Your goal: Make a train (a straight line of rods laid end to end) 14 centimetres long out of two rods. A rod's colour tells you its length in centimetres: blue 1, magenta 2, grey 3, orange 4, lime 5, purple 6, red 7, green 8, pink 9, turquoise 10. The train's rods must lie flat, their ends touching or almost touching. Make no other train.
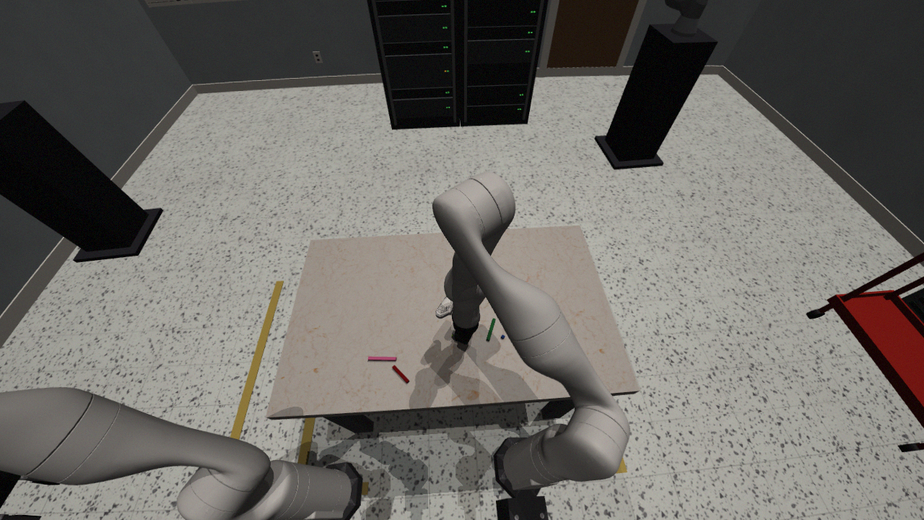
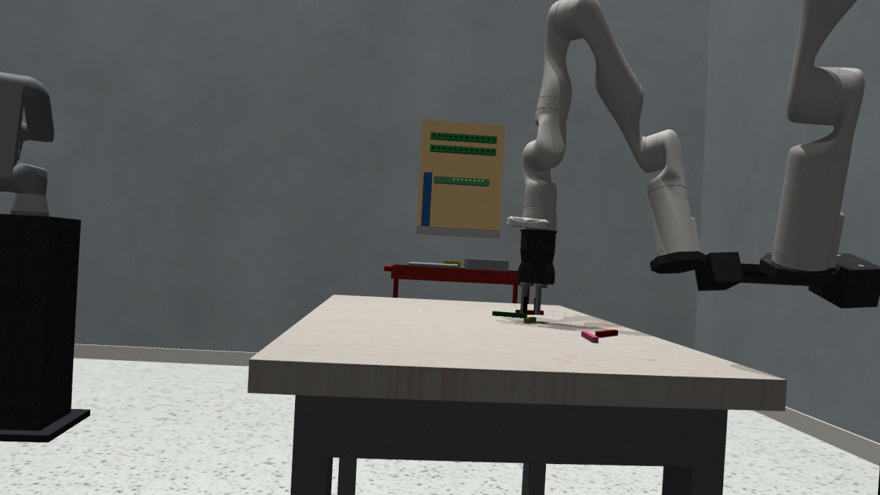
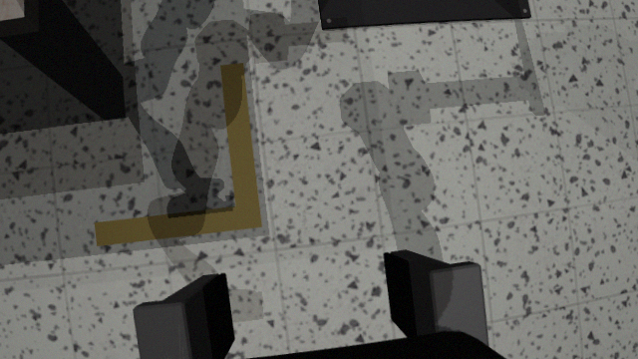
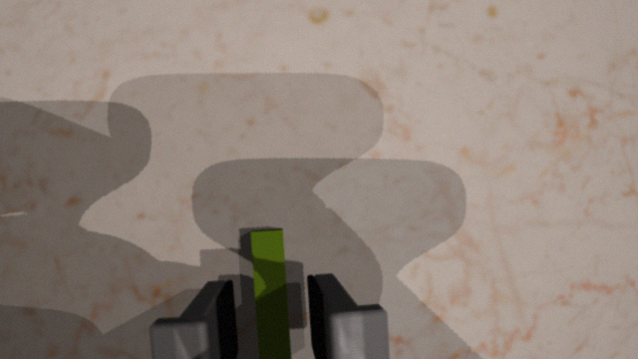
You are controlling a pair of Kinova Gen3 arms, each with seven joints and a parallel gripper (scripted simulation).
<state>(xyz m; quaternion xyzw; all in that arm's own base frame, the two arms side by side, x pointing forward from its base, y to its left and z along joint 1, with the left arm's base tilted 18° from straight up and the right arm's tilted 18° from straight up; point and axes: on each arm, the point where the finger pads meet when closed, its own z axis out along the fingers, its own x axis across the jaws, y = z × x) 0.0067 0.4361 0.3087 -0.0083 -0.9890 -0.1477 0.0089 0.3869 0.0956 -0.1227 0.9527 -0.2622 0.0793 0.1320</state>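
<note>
- Grey walls are enclosing a speckled floor [image 1: 226,161] [image 3: 319,189], and a pale, veined table [image 1: 362,278] [image 2: 430,344] [image 4: 498,60] is standing on it.
- A red cart [image 1: 868,315] [image 2: 455,273] is standing well apart from the table.
- The right gripper [image 1: 462,337] [image 2: 530,311] [image 4: 272,313] is pointing down low over the table, its fingers standing about halfway open.
- A lime rod [image 2: 529,320] [image 4: 270,294] is lying between those fingers, with gaps showing on both sides; the gripper is holding nothing.
- A green rod [image 1: 491,329] [image 2: 509,314] is lying near the right gripper, and a tiny blue rod [image 1: 502,336] is resting close beside the green one.
- Another red piece [image 2: 541,312] is showing behind the right gripper's fingers in the exterior view, partly hidden.
- A pink rod [image 1: 382,358] [image 2: 589,335] and a dark red rod [image 1: 400,374] [image 2: 606,333] are lying flat near each other, at an angle, well apart from the green rod.
- The left gripper [image 3: 308,297] is hanging over the floor, spread fully open and gripping nothing.
</note>
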